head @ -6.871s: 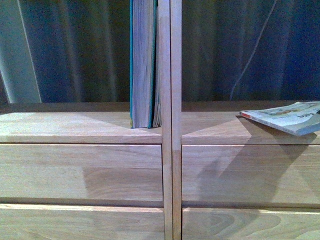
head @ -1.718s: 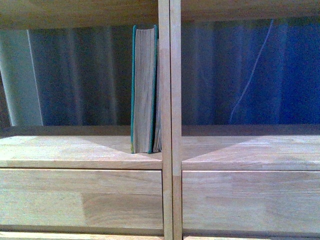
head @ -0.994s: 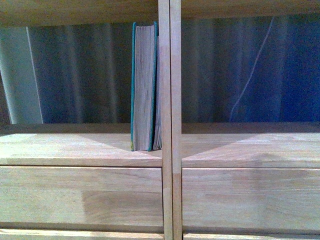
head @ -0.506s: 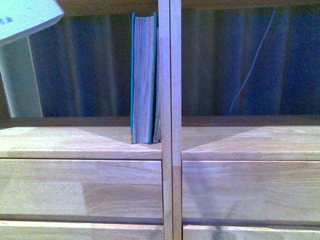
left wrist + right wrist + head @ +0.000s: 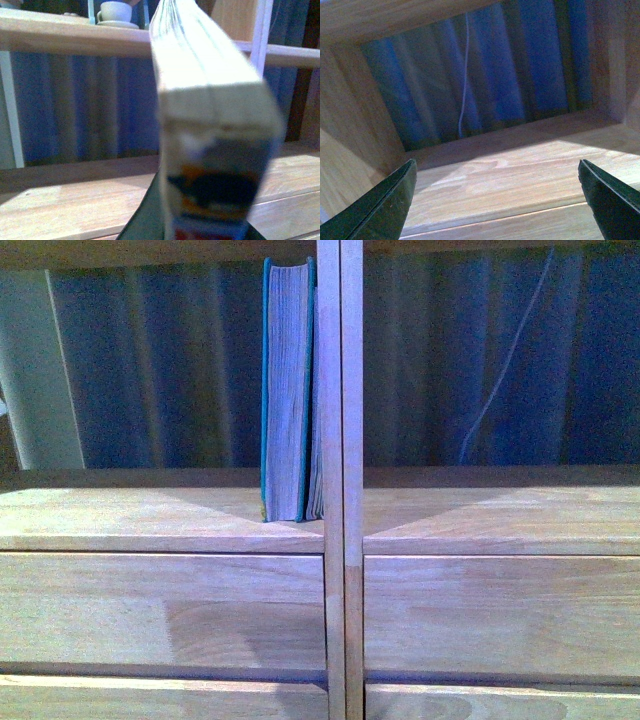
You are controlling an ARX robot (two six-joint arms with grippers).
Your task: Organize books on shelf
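The thin paperback (image 5: 210,125) stands on edge in the left gripper (image 5: 200,231), whose dark jaws are closed on one end of it. It hangs in front of the shelf (image 5: 150,515), seemingly not yet inside, and this view is blurred. The thick teal book (image 5: 285,390) stands upright in the left compartment, against the middle post. The right gripper (image 5: 497,200) is spread wide and holds nothing. The risk is that a soft paperback held at one end may catch the board edge, push the teal book over, or flop flat on release.
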